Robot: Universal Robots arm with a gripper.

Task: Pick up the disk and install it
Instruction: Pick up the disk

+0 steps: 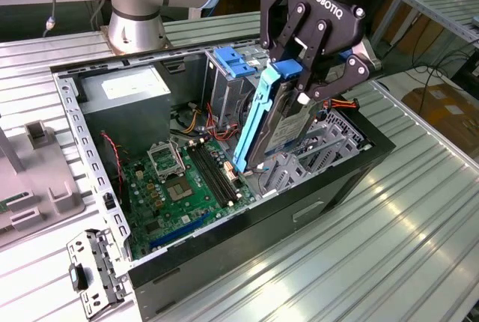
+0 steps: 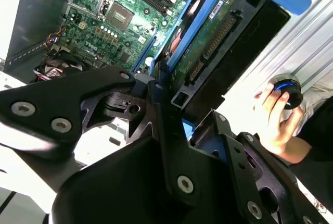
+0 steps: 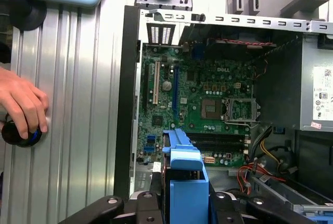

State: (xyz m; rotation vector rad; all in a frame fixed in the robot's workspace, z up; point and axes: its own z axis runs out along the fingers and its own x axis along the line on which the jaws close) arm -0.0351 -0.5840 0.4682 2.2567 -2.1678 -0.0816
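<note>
My gripper is shut on the disk, a dark flat drive with a white and blue label and blue side rails. I hold it on edge, tilted, above the open computer case, over its bay at the exterior view's right and just beside the motherboard. In the second wrist view the disk shows its green circuit underside between my black fingers. The first wrist view looks down the disk's blue rail toward the motherboard.
A grey power supply fills the case's far corner. A metal cage with a blue latch stands behind the disk. A loose metal bracket lies outside the case. A person's hand rests on a round knob on the table.
</note>
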